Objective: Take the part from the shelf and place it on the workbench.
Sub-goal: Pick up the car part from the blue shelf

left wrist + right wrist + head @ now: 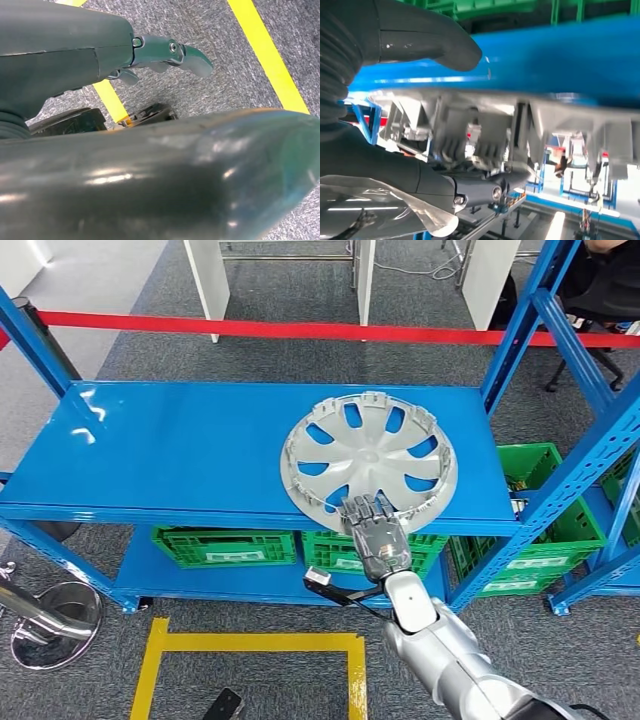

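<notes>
Looking down in head view: one silver wheel cover [370,461], the part, lies flat on the blue shelf [173,455], toward its right end, near edge overhanging the shelf's front lip a bit. Right hand [380,536] reaches up from below w/ fingers [367,508] laid over the cover's near rim; thumb side is hidden, so grip can't be confirmed from here. Silver right arm [453,660] runs in from lower right. Under the shelf, lower level holds green crates: three in a row [223,545], plus more at right [540,500] behind the blue diagonal upright [573,475]. One red barrier tape [302,330] crosses behind the shelf. Yellow floor tape [249,643] marks a box on grey carpet; one small black object [223,705] lies by it. One shiny round base [49,615] at far left.

Left wrist view: left hand [166,52] hangs over grey carpet [211,30] w/ two yellow tape lines [268,52]; one finger extends straight, nothing seen in the hand, rest of it hidden so open/closed can't be told.

Right wrist view: thick grey thumb [433,37] sits on one side of the cover's rim [482,125], by the blue shelf edge [565,55], dark fingers [486,187] on the other side – rim lies between them, hand closing around it.
</notes>
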